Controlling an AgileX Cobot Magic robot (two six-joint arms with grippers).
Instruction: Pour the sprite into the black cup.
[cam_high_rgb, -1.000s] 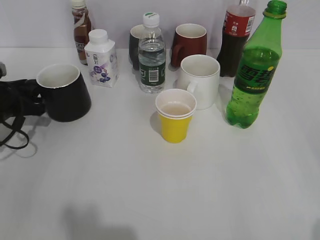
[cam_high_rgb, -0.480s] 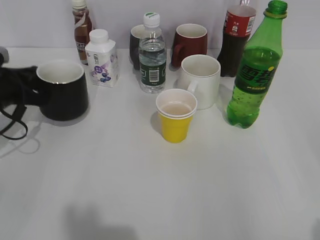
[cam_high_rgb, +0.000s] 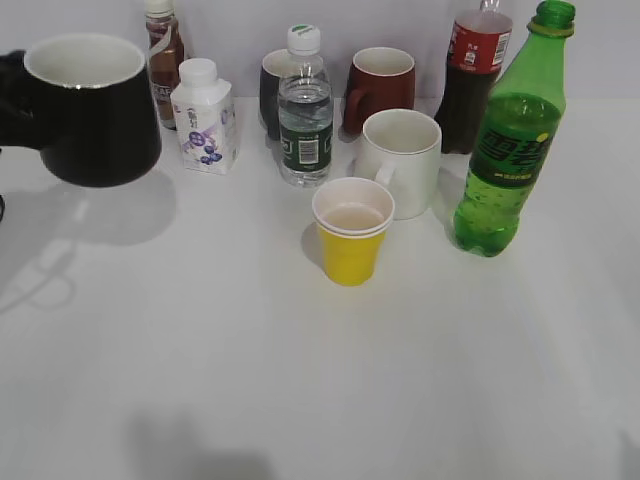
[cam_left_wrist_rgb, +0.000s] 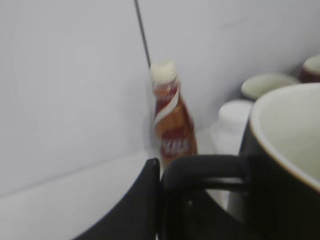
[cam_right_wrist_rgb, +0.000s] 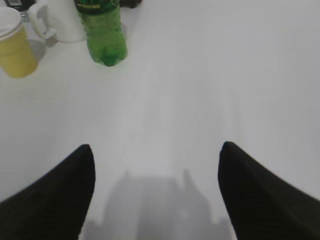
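The black cup (cam_high_rgb: 95, 120), wide with a white inside, hangs upright in the air at the far left, above its shadow on the table. My left gripper (cam_high_rgb: 10, 95) is shut on its loop handle; the left wrist view shows the finger (cam_left_wrist_rgb: 160, 172) pressed against the handle and the cup's rim (cam_left_wrist_rgb: 285, 150) at the right. The sprite (cam_high_rgb: 505, 150), a tall green bottle with a green cap, stands at the right of the table. It also shows in the right wrist view (cam_right_wrist_rgb: 102, 30). My right gripper (cam_right_wrist_rgb: 156, 155) is open and empty above bare table, well short of the sprite.
A yellow paper cup (cam_high_rgb: 350, 235) stands mid-table, with a white mug (cam_high_rgb: 402, 160) behind it. Along the back stand a tea bottle (cam_high_rgb: 162, 60), milk carton (cam_high_rgb: 203, 118), water bottle (cam_high_rgb: 304, 110), small dark mug (cam_high_rgb: 268, 85), dark red mug (cam_high_rgb: 380, 85) and cola bottle (cam_high_rgb: 474, 70).
My left gripper has lifted the black cup off the table, up and a little to the left. The sprite and the other things have not moved.
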